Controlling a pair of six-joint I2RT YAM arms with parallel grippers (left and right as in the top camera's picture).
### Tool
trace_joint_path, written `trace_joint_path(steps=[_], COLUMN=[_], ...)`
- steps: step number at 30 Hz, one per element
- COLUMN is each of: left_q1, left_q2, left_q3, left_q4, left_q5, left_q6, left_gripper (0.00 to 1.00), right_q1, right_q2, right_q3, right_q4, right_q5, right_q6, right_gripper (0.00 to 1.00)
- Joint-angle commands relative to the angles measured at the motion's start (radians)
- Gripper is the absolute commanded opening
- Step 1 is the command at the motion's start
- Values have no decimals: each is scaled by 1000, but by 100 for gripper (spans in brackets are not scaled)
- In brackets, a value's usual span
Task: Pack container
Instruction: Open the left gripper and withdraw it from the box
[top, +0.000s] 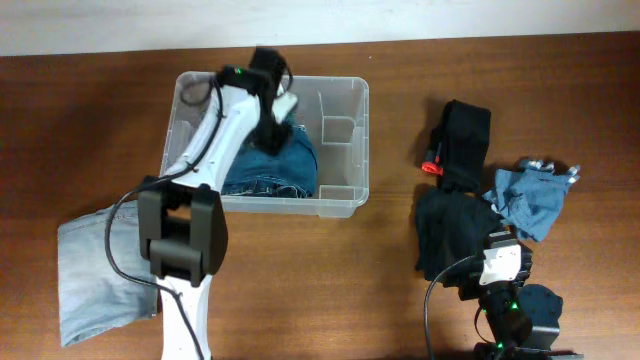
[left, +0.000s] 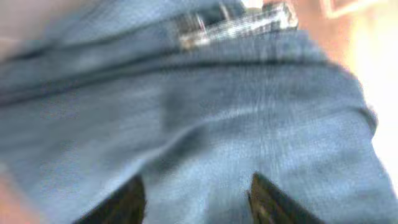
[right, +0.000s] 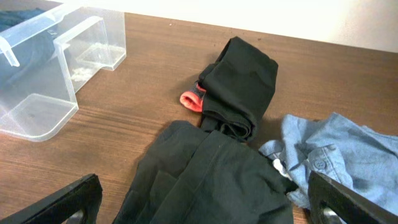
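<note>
The clear plastic container (top: 358, 140) stands at the back left of the table; its corner also shows in the right wrist view (right: 37, 115). Folded dark blue jeans (top: 270, 168) lie in its left part. My left gripper (top: 277, 112) is inside the container right over these jeans (left: 205, 112), its fingers (left: 196, 202) apart with denim filling the view. My right gripper (top: 505, 268) sits low at the front right, wide open (right: 205, 208) and empty, over a black garment (right: 211, 180).
Pale blue jeans (top: 95, 275) lie at the front left beside the left arm's base. At the right are the black garment (top: 450, 235), a black rolled item with a red patch (top: 462, 140) and a light blue shirt (top: 530, 198).
</note>
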Motion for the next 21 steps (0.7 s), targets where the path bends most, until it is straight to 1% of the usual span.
trace_joint_path(steps=[1, 3, 4, 5, 7, 8, 9, 10, 11, 13, 14, 16, 18, 19, 21], left_q1=[8, 17, 21, 38, 92, 122, 152, 185, 257, 359, 394, 490, 547, 584, 614], left_q2=[-16, -16, -16, -16, -16, -18, -30, -37, -55, -75, -79, -81, -90, -110, -144], left_q3=[301, 475, 510, 593, 692, 711, 710, 710, 707, 696, 695, 695, 687, 660, 605], left_q4=[-121, -238, -266, -336, -438, -446, -446, -446, -446, -446, -446, -446, -446, -446, -446], left_q5=[-63, -179, -207, -268, -306, -291, -266, -239, -201, -178, -175, -101, -3, 25, 21], left_q6=[-59, -147, -172, -235, -304, -309, -309, -309, -309, -309, -309, -295, -262, -253, -252], left_gripper=[64, 73, 75, 77, 79, 81, 87, 87, 87, 87, 91, 92, 92, 92, 92], right_q1=[0, 0, 0, 0, 0, 0, 0, 0, 0, 0, 0, 0, 0, 0, 0], right_q2=[-6, -6, -6, -6, -6, -6, -6, -6, -6, -6, -6, -6, -6, -6, -6], right_q3=[-6, -6, -6, -6, -6, -6, -6, -6, -6, -6, -6, -6, -6, -6, -6], right_q4=[-3, -3, -3, -3, -3, -3, -3, -3, -3, -3, -3, -3, -3, -3, -3], right_q5=[-5, -6, -6, -5, -5, -5, -5, -5, -5, -5, -5, -5, -5, -5, -5], right_q6=[4, 4, 4, 4, 4, 4, 4, 4, 4, 4, 4, 3, 4, 4, 4], right_gripper=[98, 98, 99, 98, 99, 98, 98, 98, 99, 99, 98, 98, 98, 98, 98])
